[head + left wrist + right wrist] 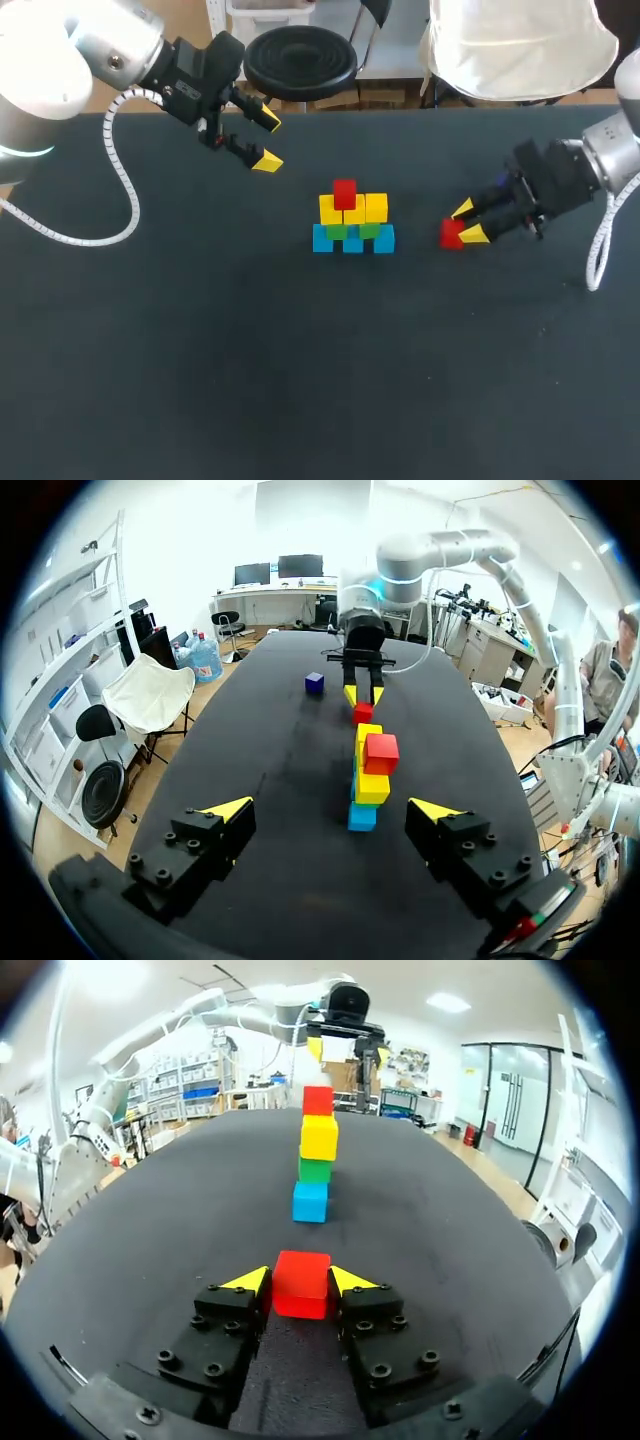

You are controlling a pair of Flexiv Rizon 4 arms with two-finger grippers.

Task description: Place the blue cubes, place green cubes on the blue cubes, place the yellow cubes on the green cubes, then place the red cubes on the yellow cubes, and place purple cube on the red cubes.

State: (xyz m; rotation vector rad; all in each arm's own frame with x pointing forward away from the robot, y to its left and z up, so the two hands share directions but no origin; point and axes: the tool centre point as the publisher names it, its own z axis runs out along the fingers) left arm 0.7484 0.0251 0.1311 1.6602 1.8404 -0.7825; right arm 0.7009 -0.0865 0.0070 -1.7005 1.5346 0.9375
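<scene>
The table is plain matte black. Stack mid-table goes blue cubes, green cubes, yellow cubes, then a red cube on top. Second red cube sits nearer the right edge, and the purple cube looks deep violet-blue. Left gripper and right gripper are black with bright yellow tips

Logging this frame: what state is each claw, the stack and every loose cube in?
stack: upright; blue, green and yellow layers, top red cube in place.
loose red cube: gripped, beside the stack, not yet placed.
purple cube: on the table, untouched.
left claw: open, empty, away from the stack.
right claw: shut on the loose red cube.
</scene>
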